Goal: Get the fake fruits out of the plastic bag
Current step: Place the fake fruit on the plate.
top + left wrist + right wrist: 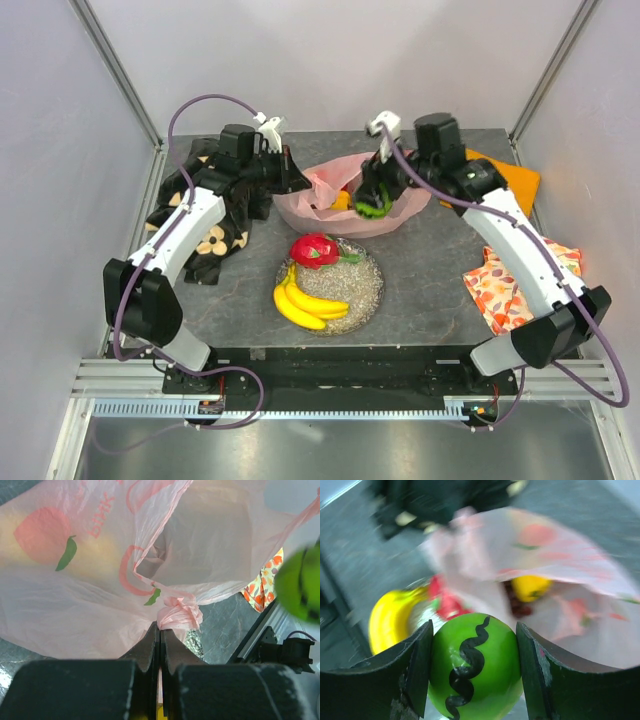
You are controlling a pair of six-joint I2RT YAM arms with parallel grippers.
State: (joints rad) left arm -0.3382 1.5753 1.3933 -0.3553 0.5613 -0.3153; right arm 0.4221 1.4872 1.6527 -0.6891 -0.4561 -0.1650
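Note:
The pink plastic bag [318,190] lies open at the back of the table. My left gripper [161,629] is shut on a bunched fold of its rim [177,614], holding the mouth up. Over the bag's right side my right gripper [475,627] is shut on a green ball with a black wavy stripe [475,665]; this green ball [373,208] hangs just above the bag. Inside the bag lie a yellow-orange piece [530,587] and dark grapes [517,606]. The banana bunch [300,300] and dragon fruit [315,250] rest on the glitter plate [364,288].
A dark flowered cloth [200,215] lies under the left arm. An orange cloth [515,175] sits at the back right and an orange-patterned cloth [505,285] at the right edge. The glitter plate sits in front of the bag.

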